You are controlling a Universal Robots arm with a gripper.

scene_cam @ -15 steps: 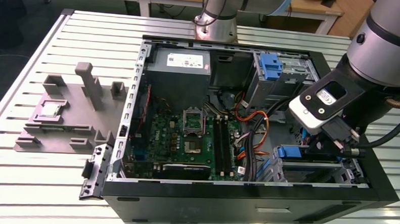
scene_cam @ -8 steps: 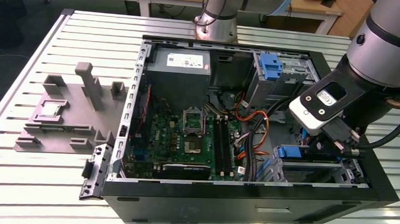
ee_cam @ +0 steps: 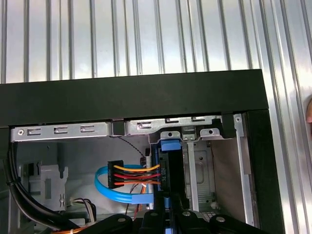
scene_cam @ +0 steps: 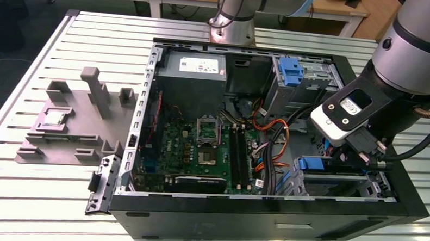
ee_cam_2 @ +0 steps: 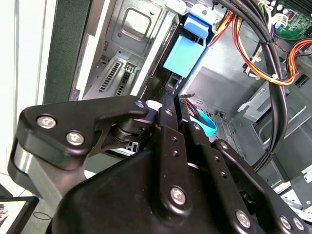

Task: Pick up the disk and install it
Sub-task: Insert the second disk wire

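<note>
Your black gripper (ee_cam_2: 168, 105) sits low inside the open black computer case (scene_cam: 269, 221), at its front corner by the drive bay.

The blue-railed silver disk (ee_cam: 168, 168) stands edge-on in that bay – beside the ribbed metal table (ee_cam: 146, 34) – with your closed fingers (ee_cam_2: 165, 141) pinching it.

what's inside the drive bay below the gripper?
In the first wrist view, the disk stands edge-on in the bay, coloured cables plugged into its side. The gripper covers its near end.

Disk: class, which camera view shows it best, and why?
First wrist view: the disk stands edge-on in the bay, part of its length showing. The second wrist view shows its blue end; the exterior view, a blue corner.
</note>
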